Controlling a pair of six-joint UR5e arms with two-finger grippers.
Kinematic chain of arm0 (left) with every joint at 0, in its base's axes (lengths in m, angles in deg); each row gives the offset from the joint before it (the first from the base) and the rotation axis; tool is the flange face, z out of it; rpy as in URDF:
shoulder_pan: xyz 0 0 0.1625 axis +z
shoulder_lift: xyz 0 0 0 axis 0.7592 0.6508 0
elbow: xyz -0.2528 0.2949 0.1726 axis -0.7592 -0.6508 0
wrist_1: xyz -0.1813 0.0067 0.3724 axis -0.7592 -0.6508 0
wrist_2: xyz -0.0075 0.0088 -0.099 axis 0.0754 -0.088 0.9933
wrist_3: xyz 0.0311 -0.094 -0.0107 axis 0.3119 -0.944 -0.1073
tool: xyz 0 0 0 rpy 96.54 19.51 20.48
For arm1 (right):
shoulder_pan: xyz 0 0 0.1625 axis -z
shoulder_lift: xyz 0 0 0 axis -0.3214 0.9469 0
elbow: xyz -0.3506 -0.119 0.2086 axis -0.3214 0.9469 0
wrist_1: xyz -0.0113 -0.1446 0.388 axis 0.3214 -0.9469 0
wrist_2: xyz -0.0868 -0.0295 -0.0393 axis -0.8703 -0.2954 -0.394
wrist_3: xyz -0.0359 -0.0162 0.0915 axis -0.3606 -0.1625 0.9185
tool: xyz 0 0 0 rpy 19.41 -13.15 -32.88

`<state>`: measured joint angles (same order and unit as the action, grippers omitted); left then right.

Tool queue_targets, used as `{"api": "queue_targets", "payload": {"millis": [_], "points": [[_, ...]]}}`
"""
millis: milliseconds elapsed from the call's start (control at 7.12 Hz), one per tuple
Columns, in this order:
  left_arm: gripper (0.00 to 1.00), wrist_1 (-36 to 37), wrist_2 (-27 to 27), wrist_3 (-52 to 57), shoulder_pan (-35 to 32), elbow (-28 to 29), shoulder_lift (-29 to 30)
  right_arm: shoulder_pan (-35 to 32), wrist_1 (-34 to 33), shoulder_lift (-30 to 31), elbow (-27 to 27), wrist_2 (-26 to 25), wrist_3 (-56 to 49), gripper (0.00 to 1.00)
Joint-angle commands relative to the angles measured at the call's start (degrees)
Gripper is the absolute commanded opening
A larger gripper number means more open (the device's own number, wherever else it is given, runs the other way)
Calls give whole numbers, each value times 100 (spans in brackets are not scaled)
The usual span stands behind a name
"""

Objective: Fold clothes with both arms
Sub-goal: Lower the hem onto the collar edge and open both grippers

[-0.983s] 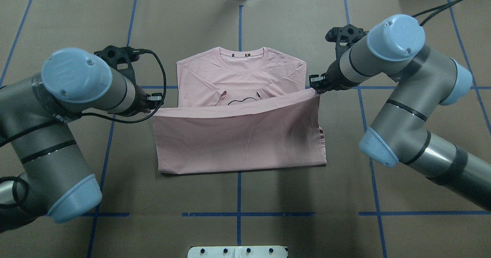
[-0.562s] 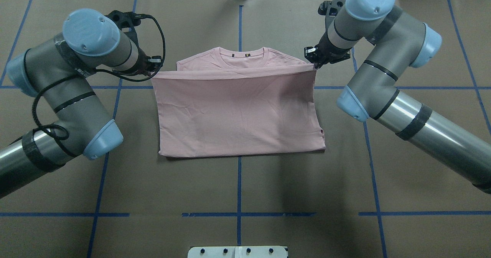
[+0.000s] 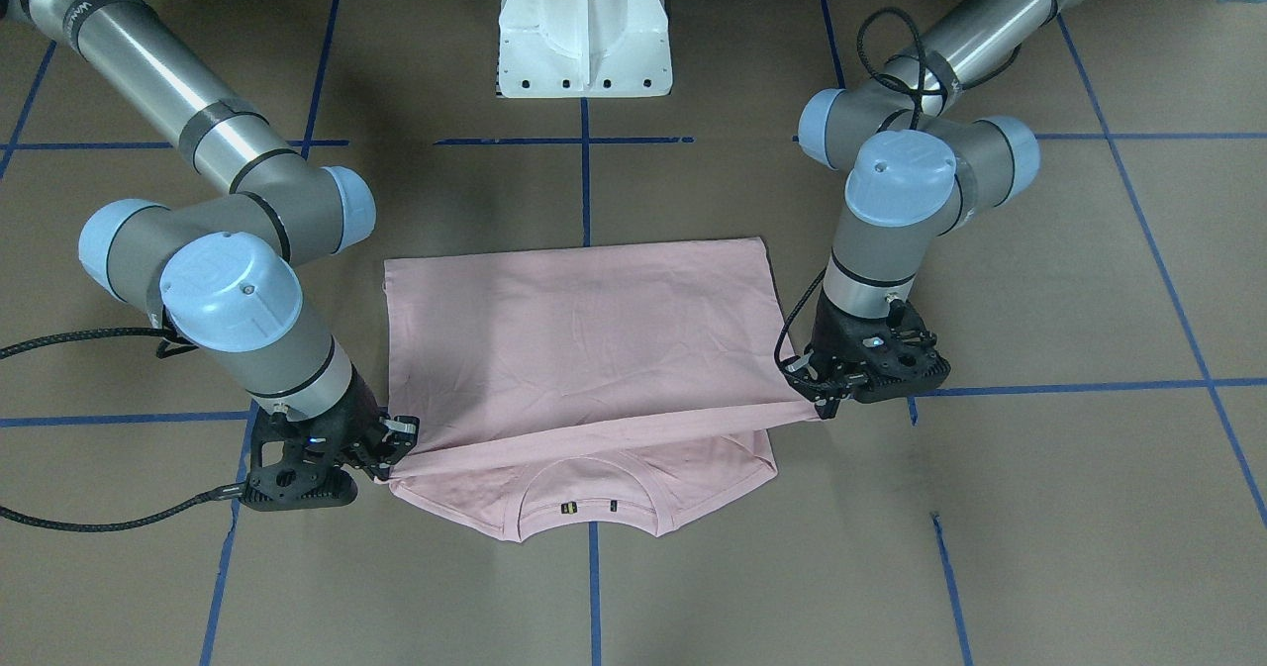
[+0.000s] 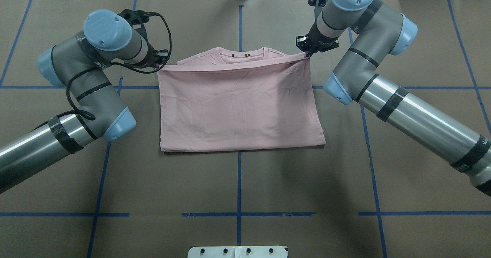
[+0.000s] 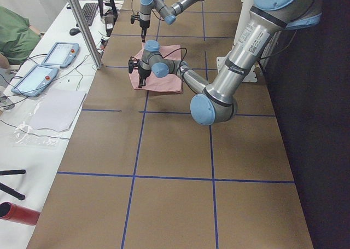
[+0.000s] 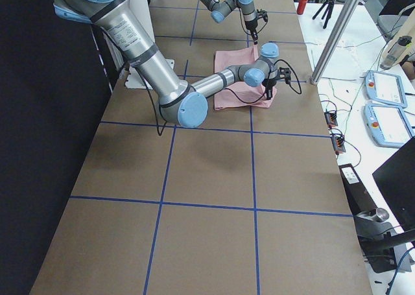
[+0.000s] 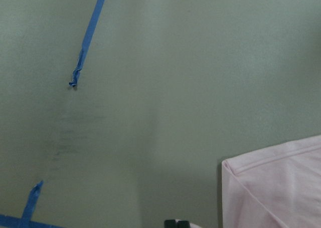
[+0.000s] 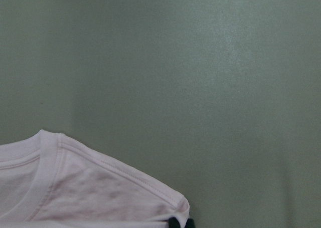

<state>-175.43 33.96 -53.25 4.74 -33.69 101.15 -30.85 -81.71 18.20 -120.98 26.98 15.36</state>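
- Since the earlier frames, the raised edge of the T-shirt (image 4: 238, 104) has travelled farther from the robot. It now covers the cartoon and nearly all of the chest, and only the collar (image 4: 241, 52) and a strip of shoulders still show beyond it.
- Both arms have reached farther out with it.
- The left tool (image 4: 163, 57) is pinched narrow on one corner of the carried edge, and the right tool (image 4: 307, 50) is clamped on the other.
- The shirt lies doubled over at the middle of the brown surface (image 4: 287, 181), with its fold on the robot's side.
- The front-facing view shows the held edge hanging slightly above the lower layer.
- The left wrist view shows blue tape (image 7: 89, 35) beside a shirt corner, and the right wrist view shows the collar and shoulder seam.
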Motion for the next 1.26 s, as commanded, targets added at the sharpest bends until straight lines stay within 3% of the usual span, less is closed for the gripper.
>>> {"api": "queue_targets", "payload": {"millis": [0,281,983,1124], "points": [[0,-280,0,-40,1,468,197,-15,105,-5,90,-2,0,0],[0,-528,-9,-67,1,899,408,-85,114,-92,292,-2,-9,0],[0,-537,0,-67,1,883,479,-76,420,-49,319,-2,9,0],[0,-546,0,-67,1,883,479,-67,430,-40,319,-2,0,6]]}}
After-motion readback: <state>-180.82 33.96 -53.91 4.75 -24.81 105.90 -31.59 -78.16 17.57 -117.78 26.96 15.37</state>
